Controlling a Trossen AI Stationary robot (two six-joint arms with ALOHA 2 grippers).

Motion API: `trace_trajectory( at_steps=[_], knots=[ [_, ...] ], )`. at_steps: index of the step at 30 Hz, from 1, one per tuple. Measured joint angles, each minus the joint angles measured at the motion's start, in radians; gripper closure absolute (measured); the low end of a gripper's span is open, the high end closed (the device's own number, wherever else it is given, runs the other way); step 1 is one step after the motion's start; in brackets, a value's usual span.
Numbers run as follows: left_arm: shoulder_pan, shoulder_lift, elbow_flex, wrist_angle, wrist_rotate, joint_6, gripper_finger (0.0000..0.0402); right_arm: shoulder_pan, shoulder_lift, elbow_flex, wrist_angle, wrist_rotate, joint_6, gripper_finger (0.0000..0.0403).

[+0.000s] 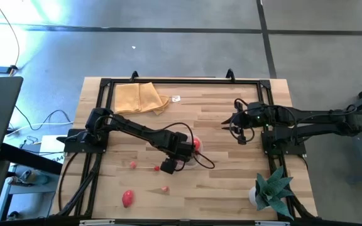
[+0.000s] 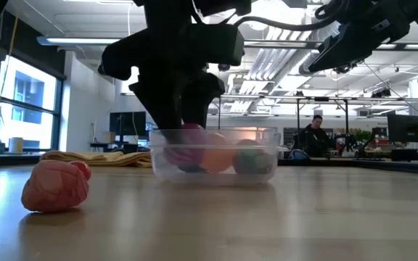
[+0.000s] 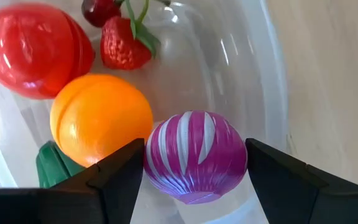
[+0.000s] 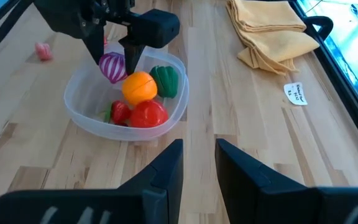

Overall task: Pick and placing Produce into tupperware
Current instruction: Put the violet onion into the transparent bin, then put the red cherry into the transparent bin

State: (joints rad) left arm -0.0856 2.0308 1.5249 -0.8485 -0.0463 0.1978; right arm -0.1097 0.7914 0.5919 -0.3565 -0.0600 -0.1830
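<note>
Hanging right between the left gripper's spread fingers, the striped purple onion was seen inside the tupperware, at about 4 o'clock from the orange, while the right gripper, nearly shut, was parked well apart.

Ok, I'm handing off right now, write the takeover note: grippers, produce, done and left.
Left gripper: over the tupperware, fingers either side of the purple-and-white striped onion; gripped or just released, unclear.
Right gripper: waiting above the table's right side, holding nothing.
In the tub: tomato, orange, green pepper, strawberry.
Left: red piece and small pink pieces on the table in front.
</note>
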Motion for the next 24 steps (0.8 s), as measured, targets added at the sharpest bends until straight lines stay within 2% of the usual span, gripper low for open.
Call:
trace_trajectory(
  at_steps=[13, 21, 24],
  knots=[
    [0.000, -0.001, 0.000, -0.018, 0.001, 0.005, 0.0087, 0.000, 0.000, 0.000, -0.001, 0.000, 0.000, 0.0320],
    [0.000, -0.028, 0.003, -0.027, 0.001, 0.024, 0.0093, 0.000, 0.000, 0.000, -0.002, 0.000, 0.000, 0.0320],
    [0.000, -0.037, 0.042, -0.073, -0.033, 0.026, 0.0100, 0.000, 0.000, 0.000, -0.001, 0.000, 0.000, 0.0320]
  ],
)
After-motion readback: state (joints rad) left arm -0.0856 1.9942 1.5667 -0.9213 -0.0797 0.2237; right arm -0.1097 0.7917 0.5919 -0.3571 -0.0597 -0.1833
